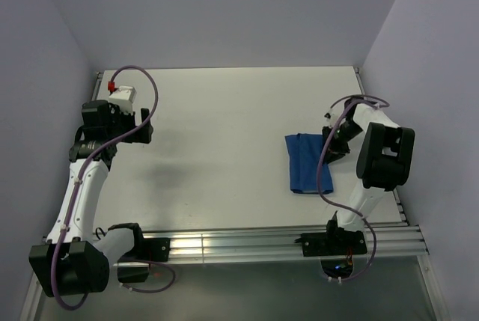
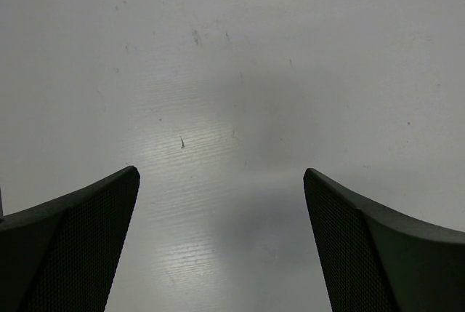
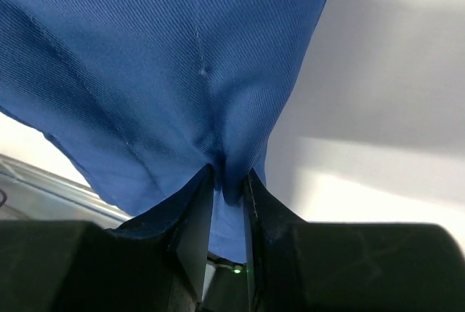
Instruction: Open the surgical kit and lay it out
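Pinching a fold of the royal-blue cloth wrap [image 3: 167, 72], the right gripper [image 3: 229, 181] holds the surgical kit by its far right corner.

The wrap lies folded flat toward the right edge of the table [image 1: 224, 111], roughly midway between the far and near edges, with its contents hidden. The right fingers are clamped together on a ridge of cloth. The left gripper [image 1: 123, 98] hangs with its fingers wide apart over the tabletop near the left edge, holding nothing. The step in hand looks like peeling back the first flap. A low, slow pull outward should unfold the cloth without dragging the bundle or tipping whatever lies inside. If the bundle slides, the idle left arm could pin its opposite side.
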